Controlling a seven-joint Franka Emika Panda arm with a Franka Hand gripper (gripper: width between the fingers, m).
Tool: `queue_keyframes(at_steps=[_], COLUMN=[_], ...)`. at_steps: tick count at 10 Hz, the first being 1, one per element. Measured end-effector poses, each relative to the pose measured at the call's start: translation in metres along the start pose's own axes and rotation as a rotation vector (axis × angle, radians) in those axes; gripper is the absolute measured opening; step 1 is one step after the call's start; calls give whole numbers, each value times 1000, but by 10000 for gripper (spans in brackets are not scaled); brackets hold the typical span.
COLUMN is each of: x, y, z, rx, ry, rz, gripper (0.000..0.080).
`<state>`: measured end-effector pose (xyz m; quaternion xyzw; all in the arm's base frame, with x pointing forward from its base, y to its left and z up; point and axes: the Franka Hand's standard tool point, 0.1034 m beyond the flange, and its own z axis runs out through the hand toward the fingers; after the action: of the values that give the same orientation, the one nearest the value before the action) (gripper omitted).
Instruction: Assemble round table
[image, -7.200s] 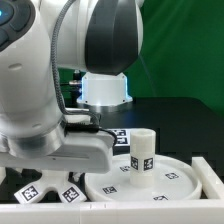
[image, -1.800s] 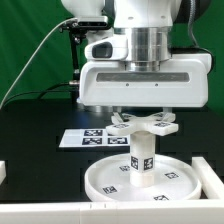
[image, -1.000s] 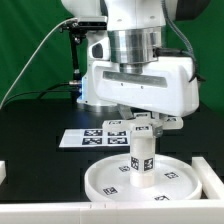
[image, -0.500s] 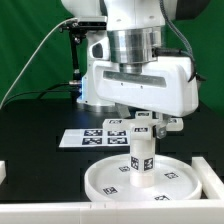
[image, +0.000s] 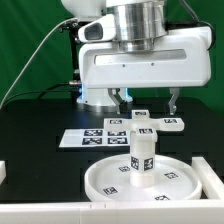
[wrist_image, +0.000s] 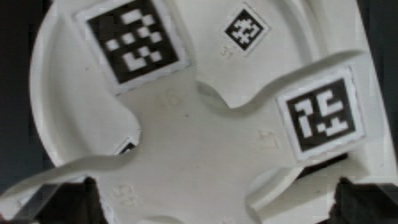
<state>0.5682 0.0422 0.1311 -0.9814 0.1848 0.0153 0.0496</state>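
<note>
Three white plastic parts, all tagged with black-and-white squares. Round rimmed disc (image: 141, 180) lies flat on the black worktop (image: 35, 125); short thick cylinder (image: 142, 157) stands upright on its centre. Small cross-shaped piece (image: 150, 124) sits on top of the cylinder, arms spread level. Gripper (image: 148, 99) hangs above the cross, jaws wide apart, fingertips clear of it, holding nothing. Wrist view: cross piece (wrist_image: 205, 95) fills the frame between the dark fingertips (wrist_image: 54, 205). Marker board (image: 92, 136) lies behind the disc.
</note>
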Motion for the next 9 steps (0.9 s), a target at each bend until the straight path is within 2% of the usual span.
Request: queue_keyframes(at_steps=[3,7,9], x=[-5,-5,2], y=[-10,-10,0], z=[2,4,7], rx=[-8,-10,-59], ry=[0,5,51], rz=[-404,-612,-879], gripper=[648,648,648])
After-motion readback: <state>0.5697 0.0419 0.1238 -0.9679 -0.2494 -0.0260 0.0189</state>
